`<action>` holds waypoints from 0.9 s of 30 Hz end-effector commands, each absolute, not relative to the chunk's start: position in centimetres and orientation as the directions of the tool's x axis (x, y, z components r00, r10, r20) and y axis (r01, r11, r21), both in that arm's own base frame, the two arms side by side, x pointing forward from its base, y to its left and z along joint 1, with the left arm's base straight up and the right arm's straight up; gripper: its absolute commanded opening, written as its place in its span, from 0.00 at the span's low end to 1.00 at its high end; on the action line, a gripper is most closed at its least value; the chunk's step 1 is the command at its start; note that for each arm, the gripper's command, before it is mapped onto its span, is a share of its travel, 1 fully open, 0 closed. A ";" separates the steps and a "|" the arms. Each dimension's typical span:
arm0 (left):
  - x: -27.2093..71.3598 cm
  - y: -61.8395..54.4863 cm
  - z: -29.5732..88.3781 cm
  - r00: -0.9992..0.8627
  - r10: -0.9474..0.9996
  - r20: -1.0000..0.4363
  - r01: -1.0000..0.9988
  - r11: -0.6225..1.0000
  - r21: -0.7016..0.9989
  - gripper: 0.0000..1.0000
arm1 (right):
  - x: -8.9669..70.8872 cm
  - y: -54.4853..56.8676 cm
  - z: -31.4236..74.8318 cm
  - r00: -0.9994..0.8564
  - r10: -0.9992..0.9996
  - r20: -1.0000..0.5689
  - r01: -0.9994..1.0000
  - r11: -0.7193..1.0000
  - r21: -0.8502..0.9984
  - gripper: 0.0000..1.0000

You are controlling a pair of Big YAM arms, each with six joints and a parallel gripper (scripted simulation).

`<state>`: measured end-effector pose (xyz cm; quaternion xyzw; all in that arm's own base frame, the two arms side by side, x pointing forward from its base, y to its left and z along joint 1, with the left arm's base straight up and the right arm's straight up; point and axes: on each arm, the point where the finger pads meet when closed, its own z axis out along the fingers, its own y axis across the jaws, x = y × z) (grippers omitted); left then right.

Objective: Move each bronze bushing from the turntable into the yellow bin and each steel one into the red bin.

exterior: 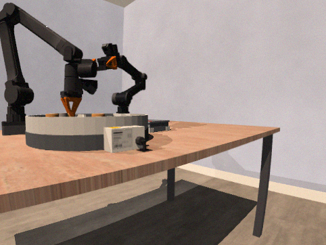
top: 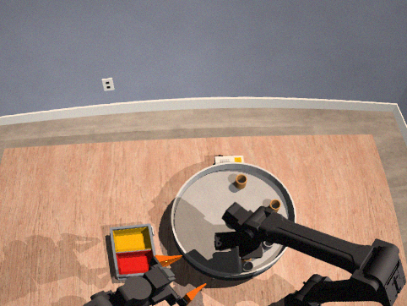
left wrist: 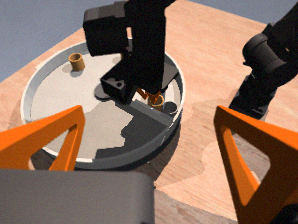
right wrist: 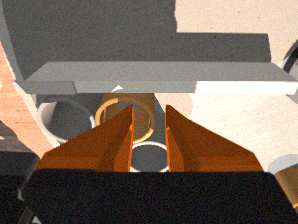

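Note:
The right gripper (right wrist: 149, 106) (exterior: 71, 114) points down low over the turntable (top: 174, 217) (exterior: 67, 126). Its fingers are narrowly apart with nothing seen between their tips. A steel bushing (right wrist: 149, 144) shows behind the fingers, a bronze bushing (right wrist: 145, 104) (left wrist: 156, 106) just left of it, and another steel bushing (right wrist: 65, 99) farther left. Two more bronze bushings (top: 241, 181) (top: 275, 205) stand at the back and right of the turntable. The left gripper (top: 193, 270) (left wrist: 150, 113) is wide open and empty, beside the red bin (top: 132, 263). The yellow bin (top: 131, 239) adjoins it. Both bins look empty.
A flat grey bar (right wrist: 160, 72) crosses the turntable beside the right gripper and the bushings. The turntable has a raised rim. The right arm (top: 321, 243) reaches over it and hides part of it. A white box (top: 228, 160) (exterior: 123, 139) stands against its far side.

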<state>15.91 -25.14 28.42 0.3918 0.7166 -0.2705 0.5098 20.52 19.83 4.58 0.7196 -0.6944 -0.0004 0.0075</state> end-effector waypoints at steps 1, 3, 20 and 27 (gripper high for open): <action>16.0 -25.3 30.3 -0.162 0.256 -0.953 0.836 0.549 0.006 1.00 | 21.6 20.5 4.7 0.040 -0.999 -0.006 -0.999 -0.040 -0.009 0.14; 16.0 -25.3 30.3 -0.162 0.256 -0.953 0.836 0.549 0.006 1.00 | 21.7 20.7 5.2 0.040 -0.999 -0.018 -0.999 -0.040 -0.023 0.11; 16.0 -25.3 30.3 -0.162 0.256 -0.953 0.836 0.549 0.006 1.00 | 21.8 21.0 12.2 0.042 -0.999 -0.032 -0.999 -0.040 -0.036 0.00; 16.0 -25.3 30.3 -0.162 0.256 -0.953 0.836 0.549 0.006 1.00 | 21.7 20.9 14.8 0.041 -0.999 -0.024 -0.999 -0.041 -0.027 0.00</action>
